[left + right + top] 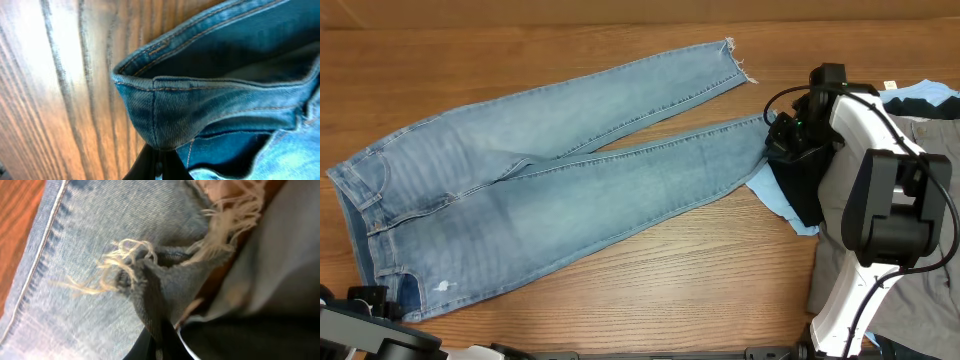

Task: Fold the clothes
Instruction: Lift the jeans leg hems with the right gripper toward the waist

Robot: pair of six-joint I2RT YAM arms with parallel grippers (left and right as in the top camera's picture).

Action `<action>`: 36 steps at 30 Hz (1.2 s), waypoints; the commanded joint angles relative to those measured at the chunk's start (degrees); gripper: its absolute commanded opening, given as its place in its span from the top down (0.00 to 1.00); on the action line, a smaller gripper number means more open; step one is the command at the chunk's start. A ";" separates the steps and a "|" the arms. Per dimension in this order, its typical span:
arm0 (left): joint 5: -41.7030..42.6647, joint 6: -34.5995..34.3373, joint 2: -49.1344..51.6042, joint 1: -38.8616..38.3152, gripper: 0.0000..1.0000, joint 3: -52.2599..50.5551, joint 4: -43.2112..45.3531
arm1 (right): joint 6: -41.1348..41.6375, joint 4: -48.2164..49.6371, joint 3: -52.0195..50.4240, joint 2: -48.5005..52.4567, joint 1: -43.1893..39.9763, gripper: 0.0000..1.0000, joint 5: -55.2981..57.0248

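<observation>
I've got the left tool (157,161) pinching the jeans (570,190) by the waistband corner at lower left. The right tool (161,341) is pinching a frayed hem at right, and the rest lies flat on the surface (650,290).

We take this for a robotics lab or test bench rather than a home; a wood-grain table (650,290) fills the overhead view; the white-and-black right arm (880,200) rises from its right side, bare black cables (778,98) looping off it; the dark left arm (370,335) shows at the lower left edge; a single pair of jeans (570,190) lies spread flat across the table; a heap of garments (930,125) lies at the right edge.
</observation>
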 commanded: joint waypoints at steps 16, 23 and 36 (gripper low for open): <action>7.19 2.14 -24.70 0.39 0.96 11.43 -14.23 | 2.64 -12.35 4.68 -31.47 -0.02 0.96 10.75; 2.97 1.92 -29.00 0.35 0.96 16.20 -20.13 | 3.28 -19.69 14.01 -38.93 -0.04 0.96 15.80; 1.22 -1.11 -26.40 -1.49 0.96 17.27 -15.87 | 9.03 -12.33 19.52 -33.40 0.13 0.96 15.74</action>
